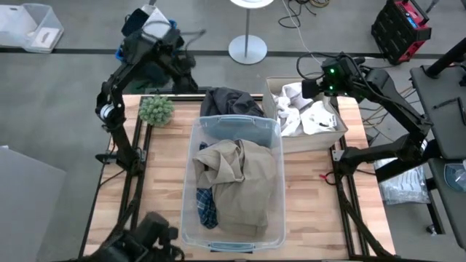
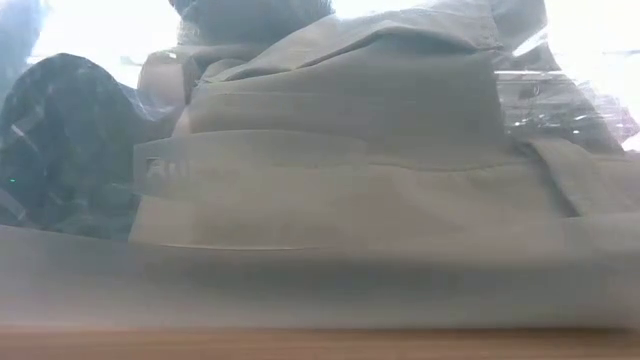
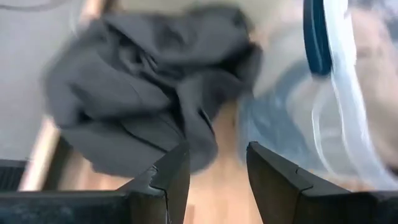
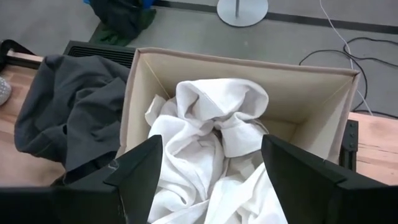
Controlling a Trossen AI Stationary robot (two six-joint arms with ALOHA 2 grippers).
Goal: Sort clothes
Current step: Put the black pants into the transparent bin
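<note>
Wooden table (image 1: 306, 189), low view khaki piece (image 2: 340, 150) and plaid shirt, high view too

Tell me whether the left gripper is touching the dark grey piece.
Apart. The left wrist view shows the left gripper open, with bare wood between its fingertips and the dark grey piece lying beyond them.

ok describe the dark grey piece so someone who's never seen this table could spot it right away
Find the clear bin at the table's middle, holding the tan piece. The dark grey piece lies crumpled on the wood just beyond the bin's far end, between the plant and the box of white pieces. It is the only garment loose on the wood, and lies outside both containers.
</note>
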